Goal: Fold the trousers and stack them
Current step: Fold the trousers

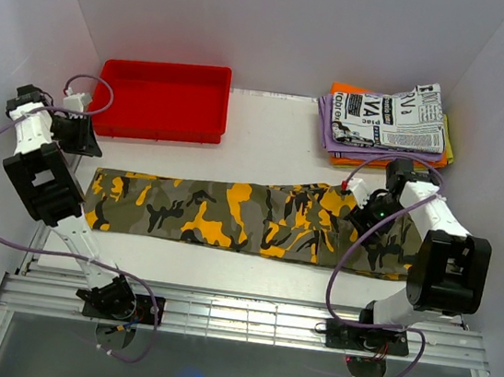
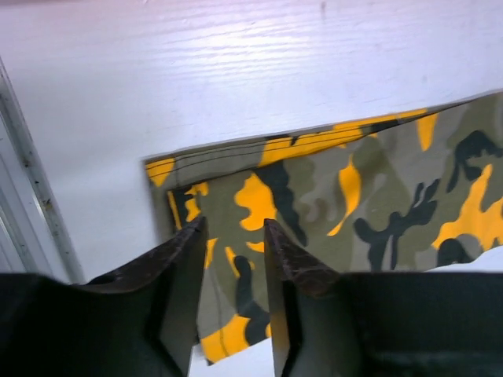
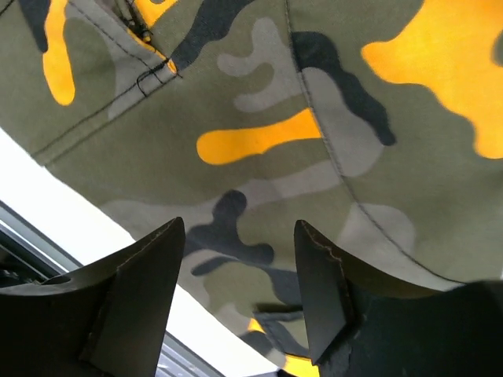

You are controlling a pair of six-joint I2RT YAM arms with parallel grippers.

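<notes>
Camouflage trousers (image 1: 248,218) lie flat on the white counter (image 1: 276,145), with their long axis running straight from the left hand (image 2: 234,228) to the right hand (image 3: 240,224). The leg hems (image 2: 169,169) end just beneath the left hand's parted fingers. The wider waist end (image 3: 259,141) points toward the right hand and spreads directly under its parted fingers; neither hand grips cloth.

Parted tool (image 2: 233,232) above the trousers (image 2: 377,188)

Trousers on white tabletop (image 1: 267,144) beneath left claw (image 1: 86,141) and right claw (image 1: 358,212); plain white walls (image 1: 284,16) beyond and outboard of them; metal rail (image 1: 244,322) behind. Bright even light.
</notes>
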